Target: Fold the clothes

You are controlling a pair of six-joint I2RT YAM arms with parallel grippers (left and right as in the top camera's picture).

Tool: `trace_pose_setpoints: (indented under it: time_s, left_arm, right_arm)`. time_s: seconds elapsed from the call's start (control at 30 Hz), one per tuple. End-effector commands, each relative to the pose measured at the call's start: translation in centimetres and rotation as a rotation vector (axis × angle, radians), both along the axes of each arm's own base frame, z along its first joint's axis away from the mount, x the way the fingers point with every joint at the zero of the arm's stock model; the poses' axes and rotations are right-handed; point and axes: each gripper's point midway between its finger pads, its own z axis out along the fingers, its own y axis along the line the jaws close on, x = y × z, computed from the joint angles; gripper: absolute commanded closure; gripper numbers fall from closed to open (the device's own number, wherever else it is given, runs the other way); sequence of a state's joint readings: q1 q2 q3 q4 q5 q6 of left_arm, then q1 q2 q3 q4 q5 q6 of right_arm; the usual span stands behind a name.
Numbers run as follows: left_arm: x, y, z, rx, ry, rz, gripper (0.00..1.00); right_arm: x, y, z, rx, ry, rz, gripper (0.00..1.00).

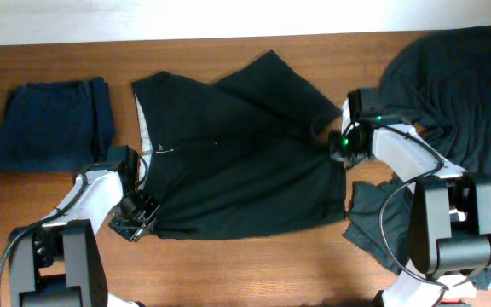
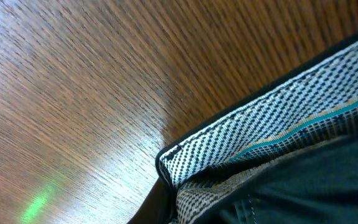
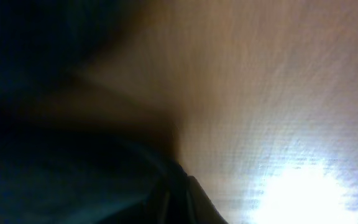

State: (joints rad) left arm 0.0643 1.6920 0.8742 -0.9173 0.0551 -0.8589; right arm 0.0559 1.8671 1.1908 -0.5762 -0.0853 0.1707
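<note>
The black shorts [image 1: 237, 170] lie spread flat in the middle of the table, waistband to the left with its white lining showing. My left gripper [image 1: 135, 213] is at the waistband's near-left corner. In the left wrist view the checkered lining [image 2: 272, 124] is pinched at my dark finger [image 2: 166, 199], so it is shut on the shorts. My right gripper [image 1: 339, 145] is at the shorts' right leg hem. The right wrist view is dark and blurred, with black fabric [image 3: 55, 162] pressed against the finger [image 3: 179, 199]; it looks shut on the hem.
A navy-blue folded garment [image 1: 49, 124] lies at the far left. A black T-shirt [image 1: 459, 77] with white lettering is heaped at the right, around the right arm. Bare wooden table [image 1: 254, 264] runs along the front edge.
</note>
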Motion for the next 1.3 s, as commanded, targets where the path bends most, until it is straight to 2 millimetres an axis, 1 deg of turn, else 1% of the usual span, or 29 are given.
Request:
trace_pose_setpoints:
  time_s: [0.0,0.03,0.07,0.1,0.17,0.23,0.27,0.3,0.37,0.4,0.47,0.5,0.53,0.6,0.67,0.7,0.77,0.8,0.83,0.9,0.93,0.97,1.0,1.03,1.07,1.13,1.17,1.23,1.27]
  left_arm:
    - [0.0,1.4,-1.0,0.069,0.001,-0.002,0.92]
    - [0.0,1.4,-1.0,0.069,0.001,-0.002,0.92]
    - [0.1,1.5,-1.0,0.069,0.0,-0.002,0.92]
    - [0.2,1.5,-1.0,0.07,-0.004,-0.002,0.92]
    - [0.4,1.5,-1.0,0.069,-0.012,-0.001,0.92]
    - [0.3,1.4,-1.0,0.066,-0.011,-0.001,0.92]
    - [0.3,1.4,-1.0,0.066,-0.011,-0.001,0.92]
    - [0.3,1.4,-1.0,0.066,-0.011,-0.001,0.92]
    - [0.3,1.1,-1.0,0.051,-0.012,0.001,0.91]
    - [0.4,1.1,-1.0,0.047,-0.013,0.002,0.91]
    - [0.4,1.0,-1.0,0.044,-0.013,0.002,0.92]
    - [0.4,1.0,-1.0,0.045,-0.013,0.002,0.92]
    - [0.4,1.0,-1.0,0.044,-0.013,0.002,0.92]
    - [0.3,1.0,-1.0,0.044,-0.012,0.002,0.92]
    - [0.4,1.0,-1.0,0.044,-0.013,0.002,0.92]
    - [0.4,1.0,-1.0,0.044,-0.013,0.002,0.91]
    - [0.3,1.0,-1.0,0.044,-0.012,0.002,0.92]
    - [0.3,1.0,-1.0,0.044,-0.012,0.002,0.92]
    - [0.3,1.0,-1.0,0.044,-0.012,0.002,0.92]
    - [0.3,1.0,-1.0,0.044,-0.011,0.002,0.91]
    - [0.2,1.0,-1.0,0.044,-0.005,0.002,0.92]
    - [-0.2,0.6,-0.9,0.016,0.007,-0.033,0.96]
    - [0.1,-0.7,-0.8,-0.082,-0.019,-0.158,1.0]
    - [0.2,-1.2,-0.6,-0.123,-0.037,-0.225,1.0]
    - [0.2,-1.3,-0.2,-0.132,-0.048,-0.267,1.0]
    - [0.4,-1.2,1.4,-0.128,-0.097,-0.329,1.0]
    - [0.6,-1.2,2.8,-0.12,-0.148,-0.362,1.0]
    - [0.5,-1.2,6.7,-0.091,-0.277,-0.464,1.0]
    - [0.3,-1.2,8.1,-0.079,-0.317,-0.487,1.0]
  right_arm:
    - [2.8,-1.4,3.6,-0.005,-0.073,-0.049,0.19]
    - [1.1,-1.4,3.4,-0.006,0.001,-0.047,0.1]
    - [-1.1,-1.3,3.2,-0.004,0.1,-0.047,0.1]
    - [-4.4,-0.5,3.4,0.043,0.238,-0.049,0.1]
    - [-8.5,1.2,4.4,0.153,0.406,-0.098,0.12]
    - [-11.1,1.9,5.5,0.203,0.482,-0.218,0.13]
    - [-11.5,2.4,6.1,0.236,0.471,-0.219,0.13]
    - [-12.6,2.5,6.9,0.254,0.449,-0.26,0.12]
    - [-13.9,2.5,7.3,0.268,0.415,-0.31,0.12]
    - [-15.2,2.5,7.1,0.271,0.418,-0.329,0.12]
    - [-17.3,2.5,5.3,0.278,0.447,-0.38,0.13]
    - [-17.9,2.5,4.0,0.281,0.459,-0.401,0.13]
    - [-18.4,2.5,2.0,0.285,0.455,-0.418,0.14]
    - [-18.8,2.7,-0.1,0.303,0.438,-0.426,0.15]
    - [-18.4,3.1,-1.6,0.34,0.389,-0.428,0.17]
    - [-17.8,3.1,-2.1,0.349,0.355,-0.427,0.18]
    - [-17.7,3.1,-2.4,0.353,0.34,-0.427,0.23]
    - [-17.5,3.1,-2.4,0.355,0.332,-0.426,0.29]
    - [-17.3,3.1,-2.4,0.357,0.324,-0.424,0.45]
    - [-17.1,3.1,-2.3,0.364,0.32,-0.444,0.86]
    - [-17.3,3.1,-2.4,0.362,0.327,-0.445,0.95]
    - [-17.4,3.1,-2.4,0.36,0.334,-0.446,0.96]
    - [-17.5,3.1,-2.3,0.36,0.336,-0.443,0.96]
    - [-17.4,3.1,-2.1,0.36,0.336,-0.434,0.96]
    - [-17.2,2.9,-1.6,0.356,0.337,-0.422,0.96]
    - [-16.3,2.4,0.5,0.344,0.328,-0.387,0.96]
    - [-15.3,1.8,2.5,0.333,0.308,-0.371,0.96]
    - [-13.8,0.6,6.6,0.332,0.256,-0.359,0.96]
    - [-13.4,0.1,8.1,0.33,0.227,-0.347,0.96]
